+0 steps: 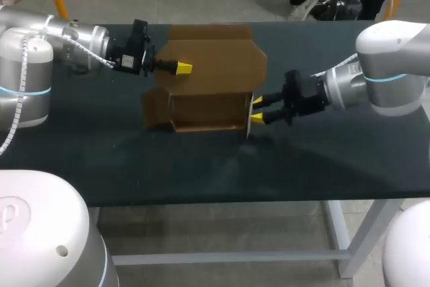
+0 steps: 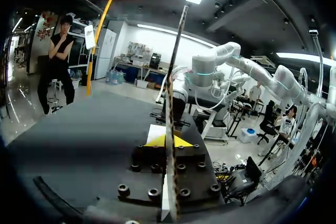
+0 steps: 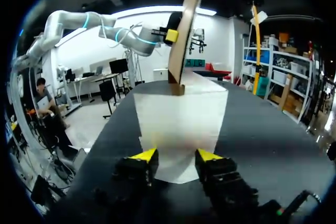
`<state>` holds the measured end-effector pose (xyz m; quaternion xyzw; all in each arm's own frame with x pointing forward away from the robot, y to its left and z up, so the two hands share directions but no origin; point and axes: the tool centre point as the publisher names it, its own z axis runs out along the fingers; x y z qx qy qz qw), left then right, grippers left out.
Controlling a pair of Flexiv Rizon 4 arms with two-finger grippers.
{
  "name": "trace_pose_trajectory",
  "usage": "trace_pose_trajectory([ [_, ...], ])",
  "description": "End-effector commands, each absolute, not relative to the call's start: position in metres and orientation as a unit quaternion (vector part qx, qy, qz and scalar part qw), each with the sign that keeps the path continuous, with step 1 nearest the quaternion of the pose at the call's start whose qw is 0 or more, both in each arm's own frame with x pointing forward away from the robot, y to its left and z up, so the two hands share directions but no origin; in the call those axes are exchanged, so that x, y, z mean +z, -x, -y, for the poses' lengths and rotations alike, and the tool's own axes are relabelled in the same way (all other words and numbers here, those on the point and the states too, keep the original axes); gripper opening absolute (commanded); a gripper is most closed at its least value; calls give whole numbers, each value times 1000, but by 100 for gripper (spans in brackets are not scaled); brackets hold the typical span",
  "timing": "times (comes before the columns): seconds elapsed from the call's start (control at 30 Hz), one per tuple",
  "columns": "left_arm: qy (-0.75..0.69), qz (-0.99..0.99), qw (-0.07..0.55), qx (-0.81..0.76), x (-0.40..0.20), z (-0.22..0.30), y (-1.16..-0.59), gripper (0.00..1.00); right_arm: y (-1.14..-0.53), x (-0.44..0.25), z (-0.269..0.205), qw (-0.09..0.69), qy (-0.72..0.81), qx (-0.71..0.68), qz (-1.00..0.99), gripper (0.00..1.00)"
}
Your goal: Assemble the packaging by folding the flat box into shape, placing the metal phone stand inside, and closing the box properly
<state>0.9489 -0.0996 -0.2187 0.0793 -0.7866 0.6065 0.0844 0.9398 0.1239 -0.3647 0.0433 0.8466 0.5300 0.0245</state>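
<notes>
Two tools work the box mid-frame on the worktop: our left tool pinches its raised panel, our right tool sits spread at the end flap, and pushing hard there, we'd risk crumpling it.

Matt brown cardboard box with one smooth pale face, on a dark matt table; left gripper and right gripper with smooth yellow tips on matt black bodies; left arm and right arm of glossy white shell and silvery metal.
</notes>
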Motion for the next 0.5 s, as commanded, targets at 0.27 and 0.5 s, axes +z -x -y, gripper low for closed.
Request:
trace_pose_trajectory([
  [0.27,-78,787,86,606,-222,100,-949,0,-941,-367,-130,39,-58,539,-839,49],
  [0.5,-78,787,86,606,-222,100,-949,0,-943,-367,-134,53,-76,543,-834,51],
])
